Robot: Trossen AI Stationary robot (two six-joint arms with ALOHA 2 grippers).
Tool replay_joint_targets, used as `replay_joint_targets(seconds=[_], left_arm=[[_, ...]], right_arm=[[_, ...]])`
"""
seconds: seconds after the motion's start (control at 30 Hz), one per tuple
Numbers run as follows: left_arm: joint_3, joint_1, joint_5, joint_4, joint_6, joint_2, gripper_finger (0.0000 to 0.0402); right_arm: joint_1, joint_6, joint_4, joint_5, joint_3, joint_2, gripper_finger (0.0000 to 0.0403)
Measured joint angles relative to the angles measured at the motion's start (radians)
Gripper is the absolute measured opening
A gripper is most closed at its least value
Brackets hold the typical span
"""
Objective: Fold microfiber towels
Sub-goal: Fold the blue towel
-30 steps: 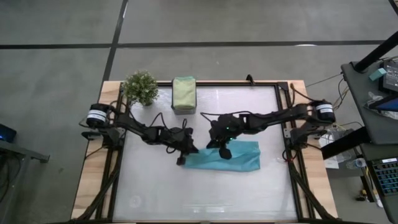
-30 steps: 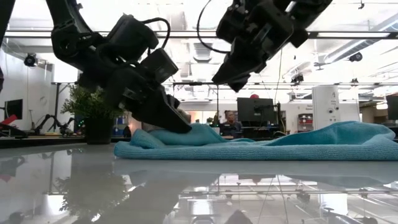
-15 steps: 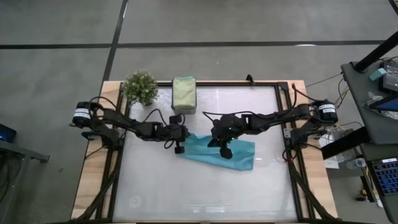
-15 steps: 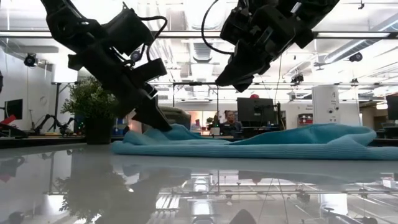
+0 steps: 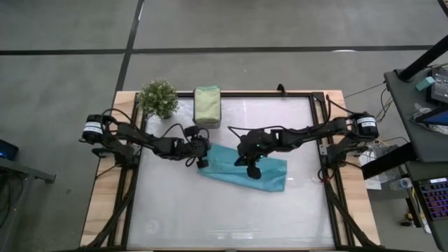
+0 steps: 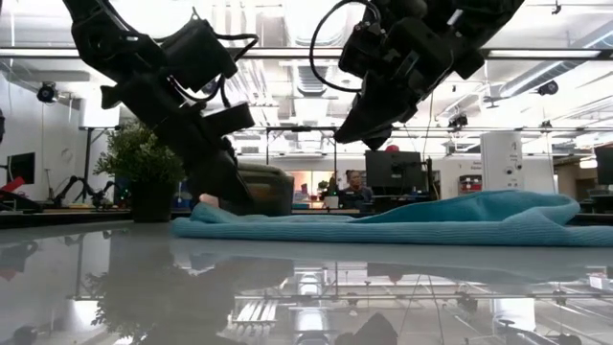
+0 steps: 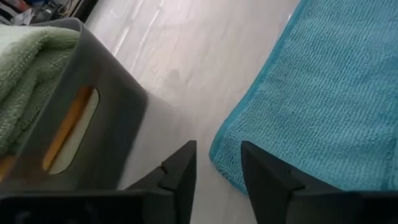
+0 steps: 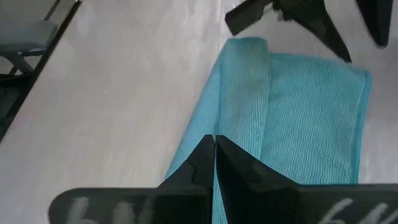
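A light blue microfiber towel (image 5: 274,179) lies folded into a long strip on the table, slanting from the middle toward the right; it also shows in the low view (image 6: 402,230). My left gripper (image 5: 203,159) is open at the strip's left end. In the left wrist view (image 7: 217,149) its fingers stand on either side of the towel's near corner (image 7: 227,158). My right gripper (image 5: 253,170) is shut and hovers above the towel's middle, clear of it in the low view (image 6: 362,134). A sage green towel (image 5: 206,102) lies folded in a grey box.
The small grey box (image 7: 93,106) holding the green towel stands at the far edge, close behind my left gripper. A little potted plant (image 5: 159,98) stands at the far left corner. The table's near half (image 5: 224,217) is bare white surface.
My left gripper has gone toward the table's far edge and a little left, taking the towel's left end with it. The strip has turned from level to slanting, while its right end stayed roughly in place. The raised bunch at the left end has dropped flat.
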Motion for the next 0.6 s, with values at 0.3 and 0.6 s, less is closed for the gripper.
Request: replay_joint_targets(seconds=[0.3, 0.6], left_arm=[[0.000, 0.001, 0.103, -0.076, 0.008, -0.006, 0.0132], [-0.001, 0.005, 0.128, -0.125, -0.003, -0.025, 0.0132]], right_arm=[[-0.006, 0.010, -0.019, 0.097, -0.010, 0.005, 0.0009], [-0.053, 0.015, 0.264, 0.157, 0.002, 0.208, 0.0009]])
